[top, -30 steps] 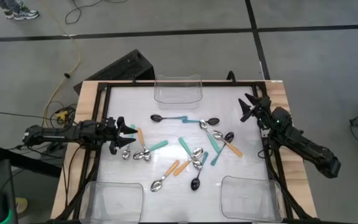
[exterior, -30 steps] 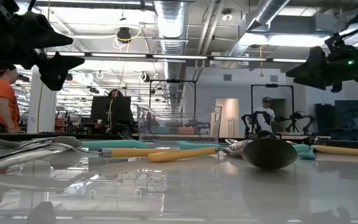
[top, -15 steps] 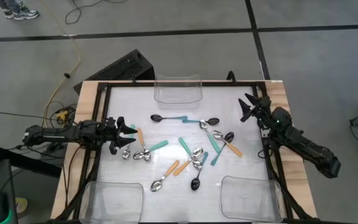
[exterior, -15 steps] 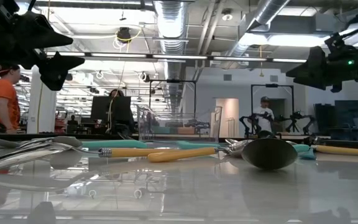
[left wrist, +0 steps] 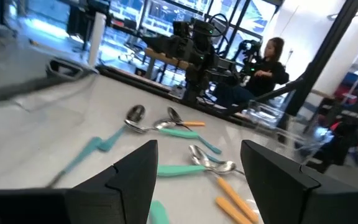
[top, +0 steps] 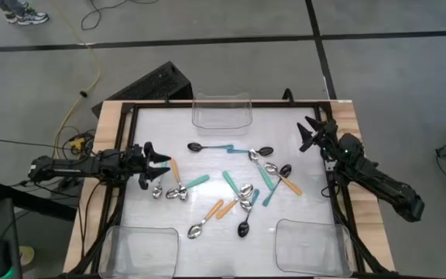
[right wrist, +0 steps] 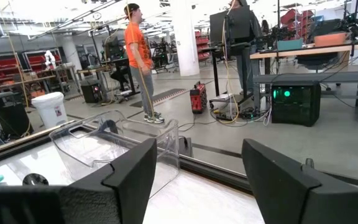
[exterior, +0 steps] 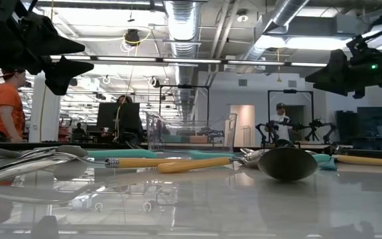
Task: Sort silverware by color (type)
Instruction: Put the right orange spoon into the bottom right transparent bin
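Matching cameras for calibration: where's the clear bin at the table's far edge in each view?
High view: bin at top centre, on the table's far edge.
Low view: bin at centre, behind the spoons.
Right wrist view: bin close ahead.
Left wrist view: cannot tell; only blurred clear shapes.
Shared landmark: spoons, in the high, low and left wrist views.

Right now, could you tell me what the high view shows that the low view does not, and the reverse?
Only the high view shows the two near clear bins and the whole scatter of spoons between the left gripper and the right gripper, both open and empty. Only the low view shows the room behind, with a person in an orange shirt. Both show the far clear bin, orange-handled spoons and both arms held above the table.
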Controlling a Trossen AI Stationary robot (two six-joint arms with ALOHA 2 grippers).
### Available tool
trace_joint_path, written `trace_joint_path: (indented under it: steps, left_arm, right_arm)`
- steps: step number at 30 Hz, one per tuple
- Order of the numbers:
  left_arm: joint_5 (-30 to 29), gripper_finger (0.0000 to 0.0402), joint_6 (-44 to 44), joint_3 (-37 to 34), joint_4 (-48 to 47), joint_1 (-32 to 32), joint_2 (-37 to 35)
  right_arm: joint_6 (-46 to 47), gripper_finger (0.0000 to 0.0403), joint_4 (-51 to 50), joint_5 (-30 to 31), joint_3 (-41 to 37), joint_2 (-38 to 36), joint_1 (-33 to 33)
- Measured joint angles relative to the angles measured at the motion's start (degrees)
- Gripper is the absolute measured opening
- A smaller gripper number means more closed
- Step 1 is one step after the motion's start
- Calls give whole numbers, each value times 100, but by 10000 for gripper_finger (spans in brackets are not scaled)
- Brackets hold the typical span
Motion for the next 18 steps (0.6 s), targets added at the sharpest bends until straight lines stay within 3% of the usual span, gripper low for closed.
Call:
trace_joint_path:
  steps: [18]
  left_arm:
    - [-232, 218, 200, -1, 42, 0, -2]
  right_arm:
    - [2, 265, 0, 2, 0, -1, 1]
